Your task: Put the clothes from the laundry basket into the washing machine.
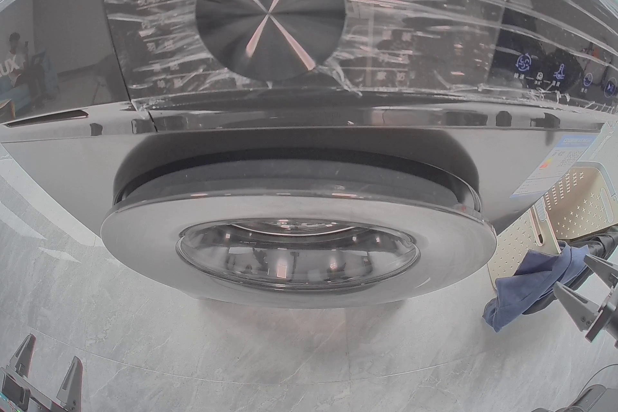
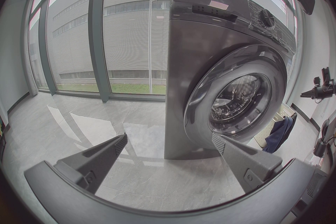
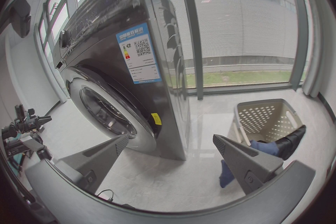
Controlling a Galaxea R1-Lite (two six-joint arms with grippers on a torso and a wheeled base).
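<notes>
1. The washing machine (image 1: pixel 77 175) stands on a pale tiled floor (image 1: pixel 270 342), directly in front of the head camera. Its front faces the robot.
2. Its round door (image 1: pixel 450 239), with a glass porthole in the middle, lies flat against the front and looks closed.
3. Above the door, the control panel carries a large dial (image 1: pixel 270 11). Clear plastic film covers the panel.
4. The laundry basket (image 3: pixel 266 116), cream and perforated, sits on the floor just beside the machine, on the robot's right.
5. A blue garment (image 1: pixel 528 288) is draped over the basket's near rim and hangs down its outer wall towards the floor.
6. A dark piece of cloth (image 3: pixel 292 142) lies over the same rim, touching the blue garment.
7. The right gripper (image 1: pixel 573 273) is low on the robot's right, close to the hanging blue garment. Its fingers are spread apart and grasp nothing.
8. The left gripper (image 1: pixel 53 347) is low on the robot's left, above bare floor and well apart from the basket. Its fingers are also released, with nothing between them.
9. A blue-edged label (image 3: pixel 139 53) is stuck on the front of the machine, near the edge towards the basket.
10. Tall windows (image 2: pixel 129 35) rise behind the machine.
</notes>
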